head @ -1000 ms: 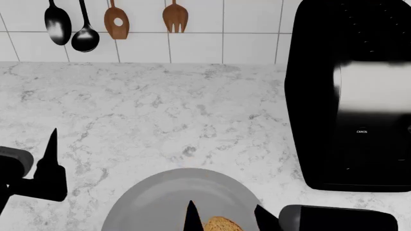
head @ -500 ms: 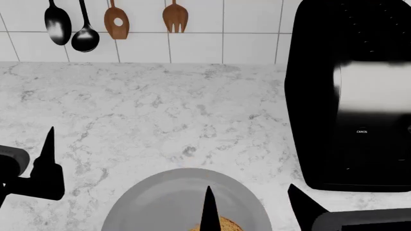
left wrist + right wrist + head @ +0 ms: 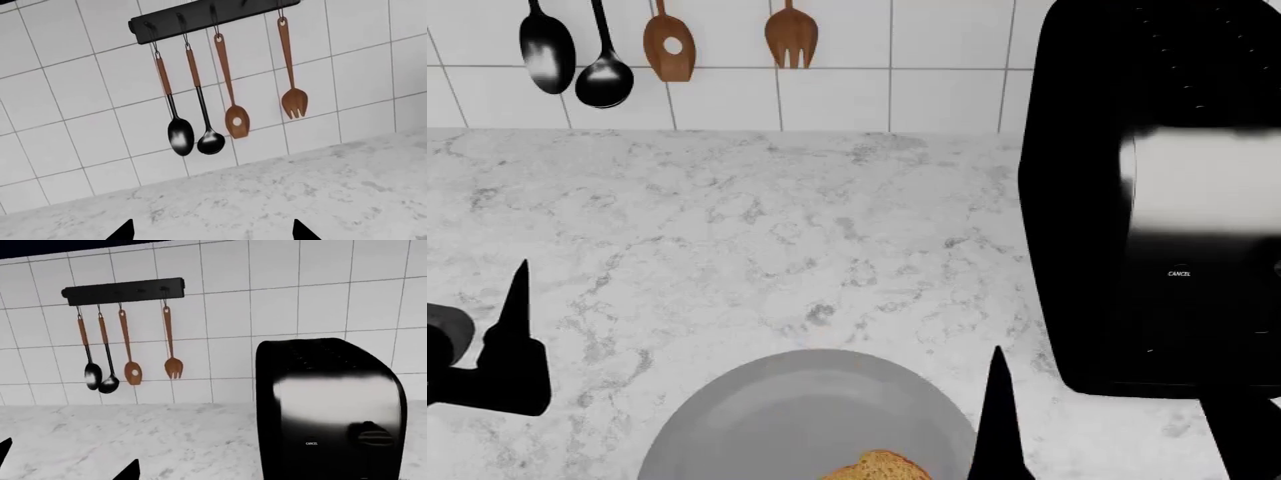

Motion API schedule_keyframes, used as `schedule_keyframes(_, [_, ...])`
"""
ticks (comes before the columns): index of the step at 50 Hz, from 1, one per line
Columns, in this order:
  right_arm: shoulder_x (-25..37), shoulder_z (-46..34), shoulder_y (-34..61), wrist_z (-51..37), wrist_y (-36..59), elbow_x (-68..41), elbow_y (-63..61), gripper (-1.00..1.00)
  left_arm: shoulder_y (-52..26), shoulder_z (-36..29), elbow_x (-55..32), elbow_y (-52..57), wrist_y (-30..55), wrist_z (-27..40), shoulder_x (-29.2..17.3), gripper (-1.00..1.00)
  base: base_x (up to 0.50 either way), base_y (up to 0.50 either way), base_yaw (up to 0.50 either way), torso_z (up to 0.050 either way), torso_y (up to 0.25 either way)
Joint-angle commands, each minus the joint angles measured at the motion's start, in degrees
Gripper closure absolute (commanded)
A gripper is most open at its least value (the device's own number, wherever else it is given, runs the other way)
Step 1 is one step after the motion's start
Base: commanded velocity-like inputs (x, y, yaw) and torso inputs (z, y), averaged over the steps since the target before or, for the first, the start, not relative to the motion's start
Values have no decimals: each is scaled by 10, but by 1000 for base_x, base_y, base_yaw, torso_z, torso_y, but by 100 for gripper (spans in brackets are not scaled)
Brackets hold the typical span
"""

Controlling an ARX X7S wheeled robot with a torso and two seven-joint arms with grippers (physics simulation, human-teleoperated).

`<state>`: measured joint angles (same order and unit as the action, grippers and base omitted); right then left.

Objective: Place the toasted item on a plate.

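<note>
**Toast lies on the plate, both claws spread and empty**

The marble surface [image 3: 761, 240] fills most of the head view, with white wall tiles [image 3: 948, 60] running along 12 o'clock. The black toaster [image 3: 1154, 200] stands at 3 o'clock, its shiny front panel catching a pale reflection.

The grey plate [image 3: 787, 410] sits at 6 o'clock on the surface, near the toaster but not touching it. The toast [image 3: 878, 467] lies on the plate at its near edge, partly cut off by the frame, golden brown with a darker crust.

The right claw [image 3: 1114, 425] is at 5 o'clock, fingers spread wide: one dark finger stands just beside the toast, the other over the toaster's near corner. Nothing is between them. The left claw [image 3: 514, 350] is at 8 o'clock over bare surface, well apart from the plate; its wrist view shows two fingertips [image 3: 123, 231] set wide apart with nothing held.

At 11 o'clock, two black spoons [image 3: 574, 55], a wooden spatula [image 3: 669, 45] and a wooden fork [image 3: 790, 38] hang against the tiles from a black rail [image 3: 123, 290].
</note>
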<state>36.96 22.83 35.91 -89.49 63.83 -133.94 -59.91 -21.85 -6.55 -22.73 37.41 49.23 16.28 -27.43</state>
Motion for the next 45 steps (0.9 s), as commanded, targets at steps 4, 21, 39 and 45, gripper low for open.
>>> schedule_keyframes(4, [43, 40, 12, -5, 7, -20, -1, -100, -16, 23, -22, 49, 52, 12, -14, -100, 0, 0, 0, 0, 0])
schedule_keyframes(21, [166, 16, 71, 12, -67, -20, 13, -100, -49, 140, -109, 176, 212, 32, -49, -100, 0, 0, 0, 0, 0])
schedule_keyframes(39, [263, 25, 118, 48, -78, -38, 65, -100, -138, 355, -454, 221, 373, 188, -135, -100, 0, 0, 0, 0, 0])
schedule_keyframes(45, [271, 58, 104, 54, -64, -43, 76, -100, -140, 399, -547, 213, 381, 244, -162, -100, 0, 0, 0, 0, 0])
